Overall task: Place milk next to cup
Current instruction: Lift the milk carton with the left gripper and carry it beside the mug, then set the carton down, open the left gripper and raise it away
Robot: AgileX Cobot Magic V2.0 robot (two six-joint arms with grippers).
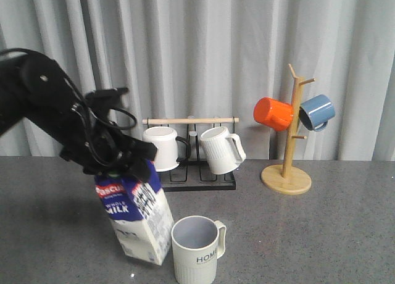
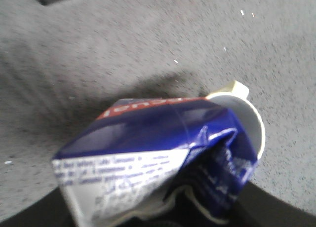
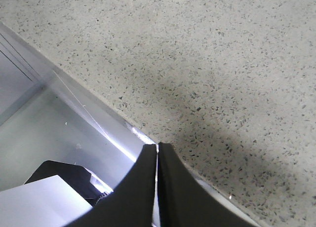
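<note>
The milk carton (image 1: pixel 141 219), blue and white with a red band, is held tilted over the grey table, its base close to the left of the cup (image 1: pixel 196 249). The cup is a pale ribbed mug with "HOME" lettering, at the front centre. My left gripper (image 1: pixel 120 163) is shut on the carton's top from above. In the left wrist view the carton (image 2: pixel 148 158) fills the lower part and the cup's rim (image 2: pixel 254 123) shows just behind it. My right gripper (image 3: pixel 157 147) is shut and empty, over the table's edge; it does not show in the front view.
A black rack (image 1: pixel 197 173) behind holds a plain white mug (image 1: pixel 162 148) and a white ribbed mug (image 1: pixel 221 149). A wooden mug tree (image 1: pixel 289 142) at the back right carries an orange mug (image 1: pixel 273 113) and a blue mug (image 1: pixel 317 112). A grey curtain hangs behind.
</note>
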